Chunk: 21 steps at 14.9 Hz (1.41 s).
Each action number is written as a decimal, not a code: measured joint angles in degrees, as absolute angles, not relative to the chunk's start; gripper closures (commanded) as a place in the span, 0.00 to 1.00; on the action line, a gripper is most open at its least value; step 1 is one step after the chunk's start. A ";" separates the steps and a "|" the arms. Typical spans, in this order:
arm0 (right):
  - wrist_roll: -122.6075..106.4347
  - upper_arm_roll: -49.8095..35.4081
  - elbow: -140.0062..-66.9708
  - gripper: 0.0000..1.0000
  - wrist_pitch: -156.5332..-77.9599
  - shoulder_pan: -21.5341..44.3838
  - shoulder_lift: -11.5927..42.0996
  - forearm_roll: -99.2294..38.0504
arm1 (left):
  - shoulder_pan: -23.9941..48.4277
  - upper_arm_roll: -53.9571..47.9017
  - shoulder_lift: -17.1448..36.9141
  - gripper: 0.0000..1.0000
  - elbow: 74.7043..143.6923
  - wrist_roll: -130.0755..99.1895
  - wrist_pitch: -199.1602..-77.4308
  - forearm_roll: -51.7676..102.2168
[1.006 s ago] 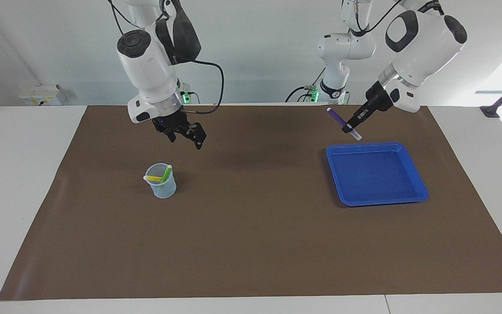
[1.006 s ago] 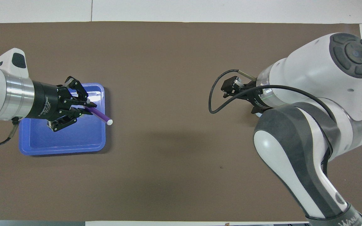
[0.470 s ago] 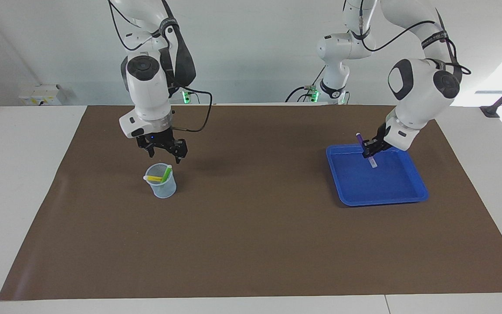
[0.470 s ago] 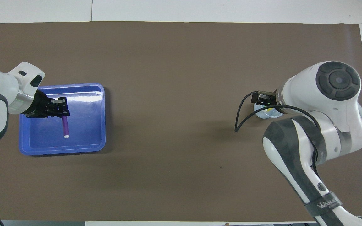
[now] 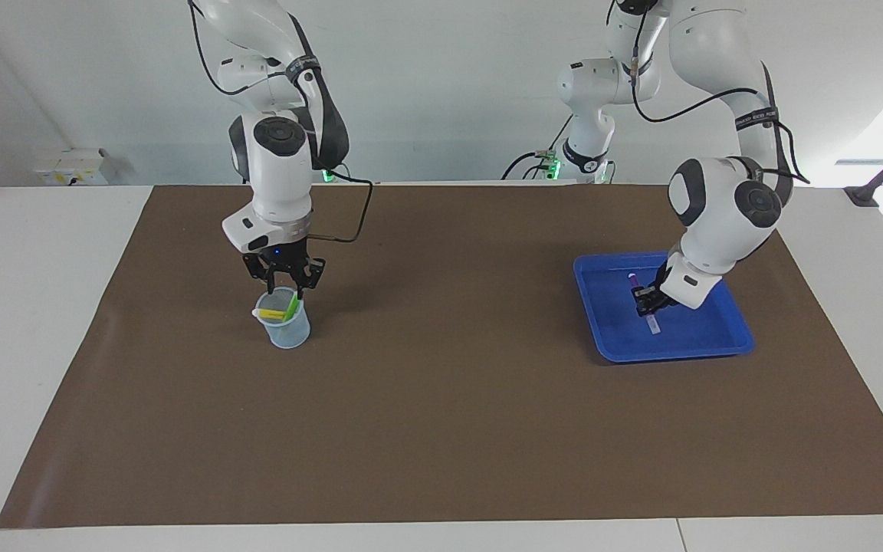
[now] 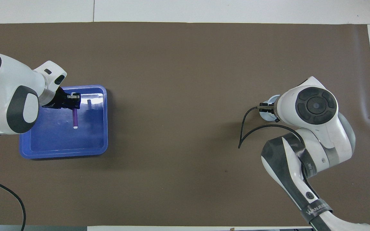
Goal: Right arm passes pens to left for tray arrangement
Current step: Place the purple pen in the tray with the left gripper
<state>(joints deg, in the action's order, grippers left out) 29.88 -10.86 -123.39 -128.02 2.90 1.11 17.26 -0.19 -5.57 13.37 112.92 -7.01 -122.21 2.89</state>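
Two fixed cameras cover the scene. The facing view is set high across the white table (image 5: 27,307), looking back toward both robot bases and the pale rear wall; it takes in the whole brown rectangular mat (image 5: 441,429) at moderate range. The overhead view is set high above the robots' own end, looking forward and steeply down, closer in, so the brown mat nearly fills it and arm housings intrude from the left edge and the lower right. Both views share the mat, the shallow square bright-blue plastic tray (image 5: 733,337) (image 6: 30,152) and the small pale-blue mesh cup (image 5: 288,331) (image 6: 270,100), at reversed sides.
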 measured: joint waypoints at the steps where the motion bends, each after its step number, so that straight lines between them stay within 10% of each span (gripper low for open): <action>1: 29.78 -10.95 -123.93 0.49 -128.86 2.91 1.11 17.31 | -0.22 -5.53 14.35 1.00 112.87 -6.91 -122.97 2.72; 12: 28.32 -12.66 -126.21 0.61 -130.33 3.21 0.17 17.33 | -0.26 -5.48 16.12 1.00 113.34 -6.73 -124.48 2.55; 13: 28.09 -12.66 -126.26 0.71 -130.35 3.21 0.09 17.34 | -0.28 -5.45 16.12 0.39 113.49 -6.73 -124.47 2.55; 14: 27.81 -12.66 -126.29 0.82 -130.36 3.21 0.00 17.47 | -0.31 -5.42 16.12 0.00 113.65 -6.73 -124.47 2.55; 16: 27.61 -12.66 -126.36 0.99 -130.45 3.21 -0.11 18.87 | -0.34 -5.35 16.12 0.00 113.81 -6.73 -124.47 2.55; 21: 27.57 -12.66 -126.44 1.00 -131.14 3.21 -0.24 19.99 | -0.47 -5.19 16.12 0.00 113.84 -6.73 -124.47 2.54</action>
<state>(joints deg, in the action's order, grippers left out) 27.57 -12.66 -126.44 -131.14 3.21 -0.24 19.99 -0.47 -5.19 16.12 113.84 -6.73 -124.47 2.54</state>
